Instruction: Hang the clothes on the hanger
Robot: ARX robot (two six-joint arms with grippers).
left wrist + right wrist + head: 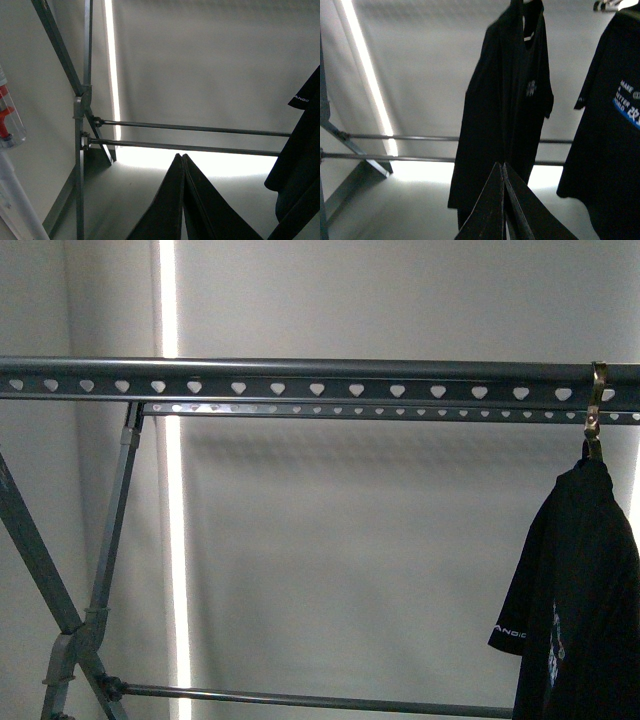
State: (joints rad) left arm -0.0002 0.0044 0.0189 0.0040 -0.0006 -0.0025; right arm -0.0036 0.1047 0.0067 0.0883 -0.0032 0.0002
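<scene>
The grey metal rack's rail with heart-shaped holes runs across the top of the front view. A black T-shirt hangs from a hook on the rail at the far right. In the right wrist view two black T-shirts hang: one in the middle, one at the edge with white "MAKE A BETTER WORLD" print and a blue stripe. My right gripper is shut and empty, below and in front of the middle shirt. My left gripper is shut and empty, left of a shirt's sleeve.
The rack's slanted legs stand at the left, with low crossbars between them. A pale wall with a bright vertical light strip lies behind. A white pole with a red-and-clear part shows in the left wrist view.
</scene>
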